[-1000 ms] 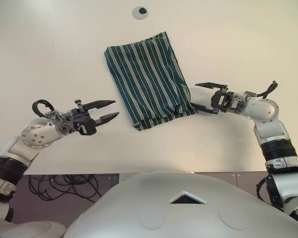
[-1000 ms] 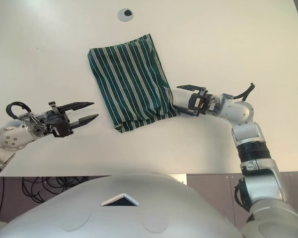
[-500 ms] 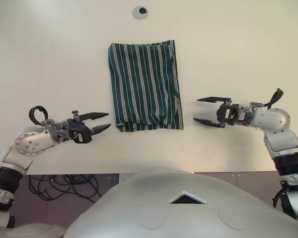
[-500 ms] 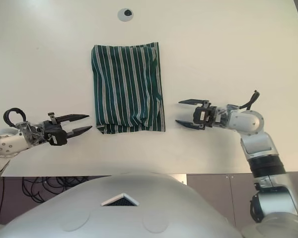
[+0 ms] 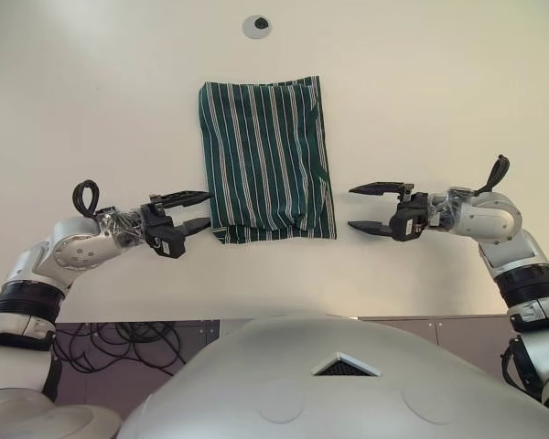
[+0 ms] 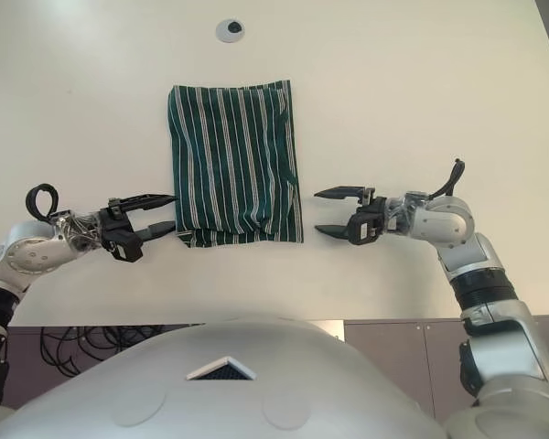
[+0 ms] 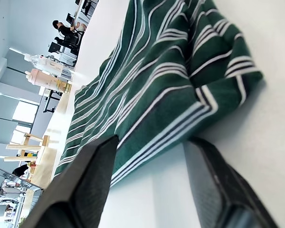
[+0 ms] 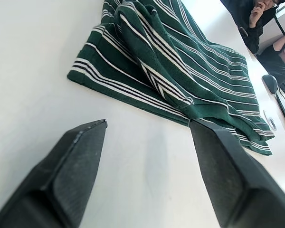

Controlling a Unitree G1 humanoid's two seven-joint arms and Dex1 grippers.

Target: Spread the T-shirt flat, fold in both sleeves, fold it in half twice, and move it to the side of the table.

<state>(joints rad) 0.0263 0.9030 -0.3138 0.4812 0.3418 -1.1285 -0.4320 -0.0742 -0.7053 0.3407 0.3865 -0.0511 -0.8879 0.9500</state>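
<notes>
A green striped T-shirt (image 5: 267, 155) is lying folded into a rectangle on a white worktop (image 5: 457, 91), between the left pincer (image 5: 206, 208) and the right pincer (image 5: 351, 208). The left pincer is hovering partly open, its tips just at the shirt's near corner. The right pincer is also gaping empty, slightly apart from the opposite near corner. Likely risk: pinching only the top layer, or pulling unevenly, would peel the folds open or bunch the cloth while sliding it aside.

Head stereo pair: high, facing forward-down, T-shirt (image 5: 267, 155) mid-frame on desk (image 5: 439, 110); the two eyes overlap almost fully. Left wrist cam: desk level, close at T-shirt's near left corner, sighting through left claw (image 7: 149, 142). Right wrist cam: same off T-shirt's right edge, through right claw (image 8: 147, 122).
</notes>
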